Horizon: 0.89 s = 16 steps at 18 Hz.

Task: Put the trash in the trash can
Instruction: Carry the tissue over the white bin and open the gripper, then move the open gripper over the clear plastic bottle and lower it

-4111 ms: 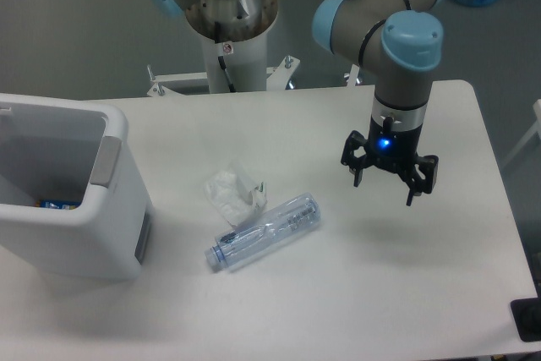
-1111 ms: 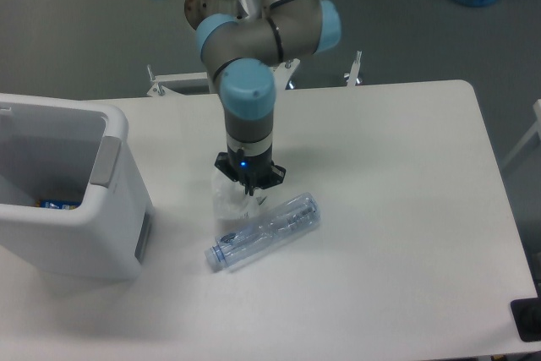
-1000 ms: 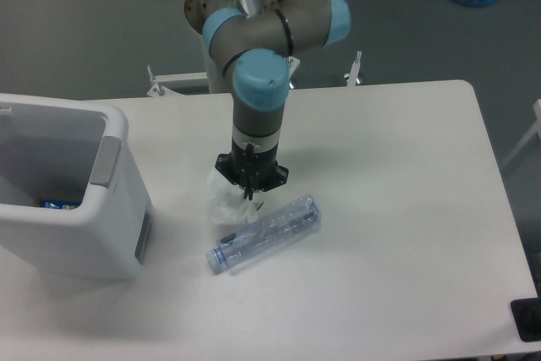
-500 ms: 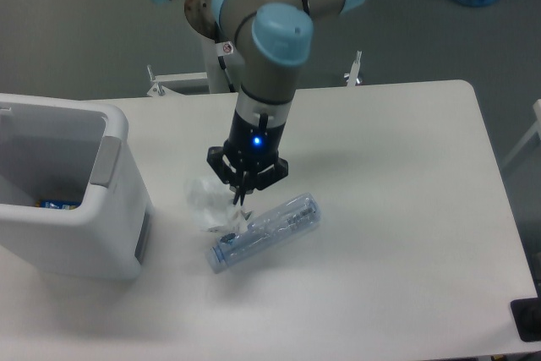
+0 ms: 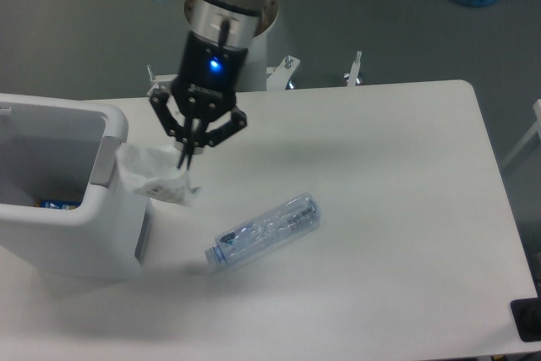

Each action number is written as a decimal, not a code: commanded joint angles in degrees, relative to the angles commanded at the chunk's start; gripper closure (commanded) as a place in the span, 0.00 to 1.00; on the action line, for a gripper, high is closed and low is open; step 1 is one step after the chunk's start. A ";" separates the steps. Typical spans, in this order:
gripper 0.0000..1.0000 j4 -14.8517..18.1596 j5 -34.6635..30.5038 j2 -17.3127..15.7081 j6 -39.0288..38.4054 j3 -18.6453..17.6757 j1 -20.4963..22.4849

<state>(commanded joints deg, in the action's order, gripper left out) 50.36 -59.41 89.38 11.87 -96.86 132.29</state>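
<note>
Bin first, large white rectangular plastic trash can [image 5: 63, 200], open at left; crushed clear plastic bottle with bluish cap [image 5: 264, 231] lying on white table [image 5: 397, 209], not yet collected; two-finger gripper [image 5: 183, 156] clenched on crumpled whitish plastic wrapper [image 5: 152, 177], aloft beside rim, not yet dropped in.

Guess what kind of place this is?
Probably a robotics lab: a bare white table on a grey floor, an arm with its tool on a pedestal, and staged trash, a wrapper and a bottle, beside a bin.
</note>
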 joint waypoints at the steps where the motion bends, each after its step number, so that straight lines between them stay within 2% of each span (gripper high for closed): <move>1: 1.00 -0.09 -0.09 -0.09 -0.26 0.09 -1.32; 3: 1.00 -0.17 -0.26 -0.53 -0.79 0.09 -3.60; 5: 0.93 -0.09 -0.26 -0.88 -0.88 0.09 -5.45; 7: 0.69 -0.09 -0.44 -0.88 -1.41 -0.08 -7.30; 8: 0.42 -0.09 -0.44 -0.88 -1.58 -0.09 -7.74; 9: 0.00 -0.26 -0.44 -0.88 -1.41 -0.09 -8.18; 16: 0.00 -1.23 -0.62 0.26 1.22 0.00 -8.36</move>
<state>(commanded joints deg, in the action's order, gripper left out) 49.13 -60.03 89.64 13.09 -96.86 123.93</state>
